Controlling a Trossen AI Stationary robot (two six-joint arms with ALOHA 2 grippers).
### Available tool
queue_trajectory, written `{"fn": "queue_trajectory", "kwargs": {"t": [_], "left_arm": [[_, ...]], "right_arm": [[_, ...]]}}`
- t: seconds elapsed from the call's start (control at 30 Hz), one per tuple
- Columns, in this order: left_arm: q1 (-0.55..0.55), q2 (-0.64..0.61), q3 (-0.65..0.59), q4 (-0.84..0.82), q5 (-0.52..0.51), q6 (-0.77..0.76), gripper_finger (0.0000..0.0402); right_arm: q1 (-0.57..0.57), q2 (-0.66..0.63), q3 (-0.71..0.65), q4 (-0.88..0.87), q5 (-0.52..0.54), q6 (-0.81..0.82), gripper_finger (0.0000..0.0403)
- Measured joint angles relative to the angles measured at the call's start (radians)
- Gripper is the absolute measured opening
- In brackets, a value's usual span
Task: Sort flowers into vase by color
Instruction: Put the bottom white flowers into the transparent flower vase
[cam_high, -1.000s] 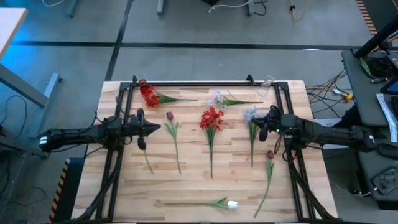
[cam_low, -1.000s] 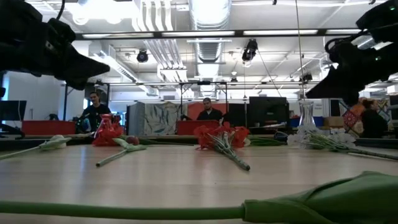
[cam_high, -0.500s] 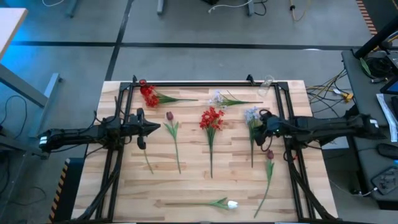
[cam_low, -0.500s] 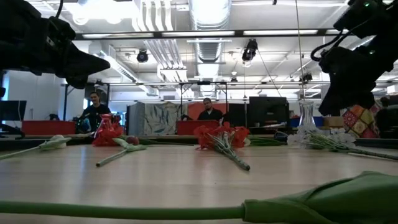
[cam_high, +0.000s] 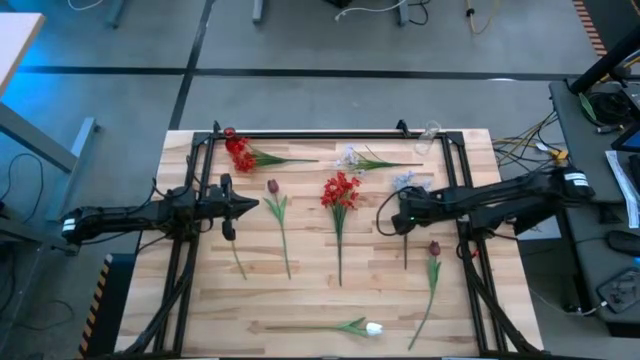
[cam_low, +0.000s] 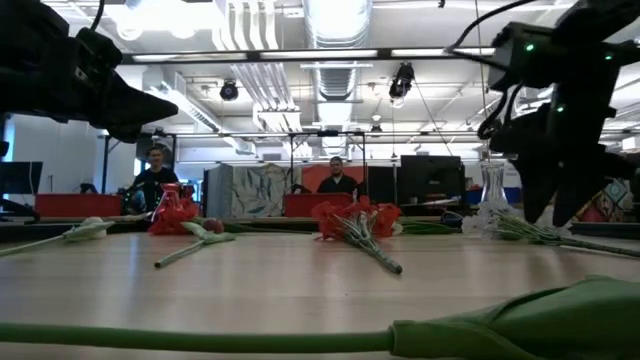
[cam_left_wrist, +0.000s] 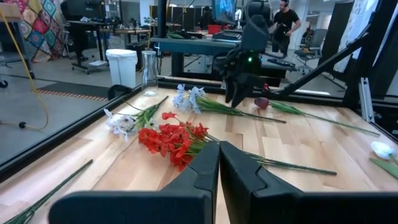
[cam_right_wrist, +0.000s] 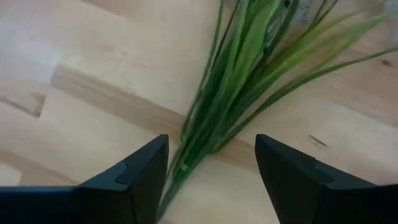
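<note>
Several green-stemmed flowers lie flat on the wooden table. A red cluster (cam_high: 238, 153) and a pale blue spray (cam_high: 350, 157) lie near the far edge. A maroon tulip (cam_high: 272, 187), a second red cluster (cam_high: 340, 190) and a second pale blue spray (cam_high: 403, 183) lie mid-table. Another maroon tulip (cam_high: 434, 247) and a white tulip (cam_high: 373, 328) lie nearer. My right gripper (cam_high: 405, 216) points down, open, over the second spray's stems (cam_right_wrist: 214, 118), one finger on either side without touching. My left gripper (cam_high: 228, 208) hangs shut above the table's left part.
A clear glass vase (cam_high: 430, 131) stands at the far right corner, also visible as the vase (cam_low: 492, 190) in the low view. Black frame rails (cam_high: 196, 180) run along the table's left, right and far sides. People sit in the room beyond the table.
My right gripper has moved toward the table's near edge and down. It has tipped from level to pointing down over the stems of the pale blue spray. The flowers have stayed where they were.
</note>
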Motion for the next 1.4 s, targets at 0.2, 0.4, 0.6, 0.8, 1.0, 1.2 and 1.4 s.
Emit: {"fn": "queue_trajectory", "kwargs": {"t": [0.2, 0.4, 0.6, 0.8, 1.0, 1.2, 1.4], "left_arm": [[0.000, 0.003, 0.000, 0.003, 0.001, 0.000, 0.0000], [0.000, 0.004, 0.000, 0.010, 0.002, -0.010, 0.0000], [0.000, 0.014, 0.000, 0.009, 0.002, -0.037, 0.0000], [0.000, 0.018, 0.000, 0.036, 0.002, -0.061, 0.0000], [0.000, 0.020, 0.000, 0.044, 0.002, -0.083, 0.0000], [-0.001, 0.019, 0.000, 0.051, 0.006, -0.120, 0.0000], [-0.001, 0.019, -0.002, 0.081, 0.010, -0.113, 0.0000]], "right_arm": [[0.000, 0.137, 0.064, 0.000, -0.018, 0.009, 0.0231], [-0.012, 0.244, 0.103, 0.012, -0.065, 0.063, 0.0205], [-0.030, 0.303, 0.133, 0.007, -0.098, 0.024, 0.0178], [-0.036, 0.303, 0.144, 0.015, -0.098, -0.035, 0.0132], [-0.035, 0.299, 0.144, 0.029, -0.081, -0.123, 0.0082], [-0.035, 0.236, 0.139, 0.051, -0.014, -0.171, 0.0043], [-0.034, 0.128, 0.139, 0.111, 0.140, -0.255, 0.0032]]}}
